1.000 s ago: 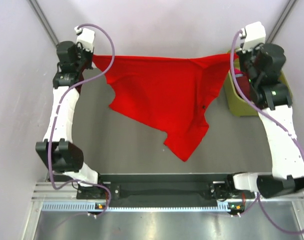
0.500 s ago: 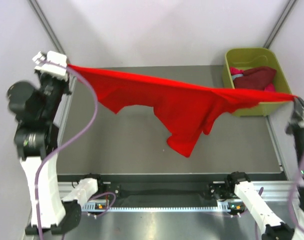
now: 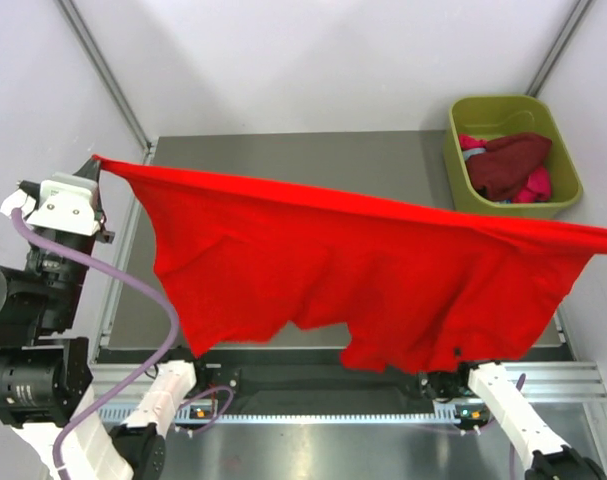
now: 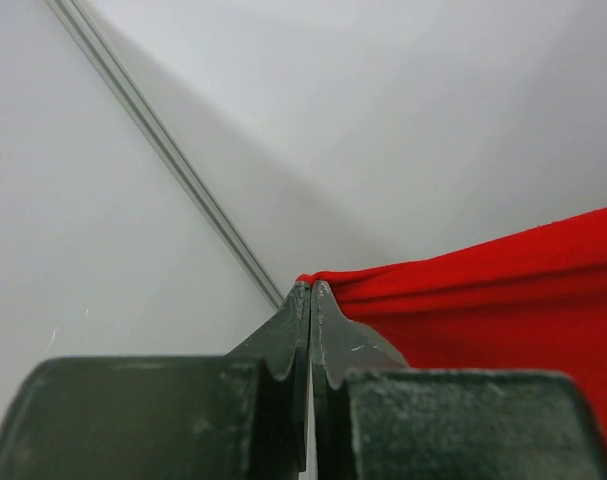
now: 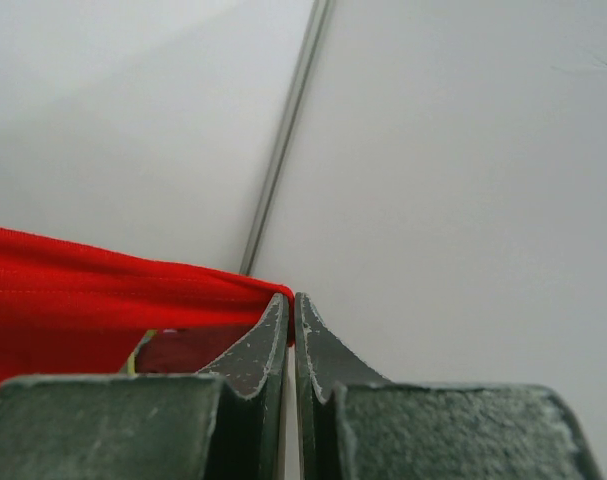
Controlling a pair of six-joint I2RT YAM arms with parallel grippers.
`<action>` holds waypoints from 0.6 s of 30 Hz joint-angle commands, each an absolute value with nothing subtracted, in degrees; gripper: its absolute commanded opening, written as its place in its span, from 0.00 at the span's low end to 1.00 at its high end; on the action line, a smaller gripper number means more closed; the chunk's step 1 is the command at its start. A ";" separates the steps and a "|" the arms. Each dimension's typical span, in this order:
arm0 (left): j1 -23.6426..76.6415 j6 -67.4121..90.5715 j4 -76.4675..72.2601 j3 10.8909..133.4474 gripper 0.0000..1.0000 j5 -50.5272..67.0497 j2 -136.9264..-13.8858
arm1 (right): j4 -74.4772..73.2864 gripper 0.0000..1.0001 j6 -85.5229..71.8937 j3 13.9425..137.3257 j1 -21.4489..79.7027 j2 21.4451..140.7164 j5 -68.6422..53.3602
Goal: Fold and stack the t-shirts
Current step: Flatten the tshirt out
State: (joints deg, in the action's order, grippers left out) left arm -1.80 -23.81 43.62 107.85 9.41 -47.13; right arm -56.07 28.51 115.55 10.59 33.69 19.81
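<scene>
Large bright red cloth t-shirt (image 3: 363, 290) is stretched in the air between both arms, above the grey table (image 3: 283, 155).

Left gripper (image 4: 311, 292): jaws pressed together, pinching a bunched corner of the red shirt's top edge. In the top view this corner sits at the left, beside the side rail.

Right gripper (image 5: 288, 300): jaws likewise pressed together on the opposite end of the same edge. It lies beyond the right border of the top view.

Change against half a second ago: the shirt was then a narrow sagging band with one tail hanging mid-table. It now hangs as a broad sheet, with its lower hem reaching the near edge over the arm bases. The left gripper has come nearer and higher.

Change against a second ago: both grippers were at the far end, and the right arm hid the olive-green plastic tub (image 3: 560, 135). The tub is now fully in sight at the far right corner. It holds a dark maroon shirt (image 3: 508, 165) and a magenta-pink one (image 3: 538, 186).
</scene>
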 commanded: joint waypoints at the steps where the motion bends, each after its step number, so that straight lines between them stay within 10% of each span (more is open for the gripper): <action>1: -2.64 -26.89 38.94 104.79 0.00 0.53 -51.06 | -47.04 0.00 34.62 111.22 12.65 37.18 32.70; 10: -2.64 -36.03 30.34 77.02 0.00 2.46 -59.32 | -33.23 0.00 38.41 73.95 18.63 38.23 23.74; 18: -2.37 -39.73 23.73 69.85 0.00 6.07 -86.53 | -19.99 0.00 37.35 55.55 17.41 63.15 10.20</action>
State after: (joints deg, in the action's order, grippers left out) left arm -2.04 -37.23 29.98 66.32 6.15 -80.49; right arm -30.72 36.45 56.80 18.06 55.46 14.70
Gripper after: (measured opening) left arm 0.011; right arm 0.008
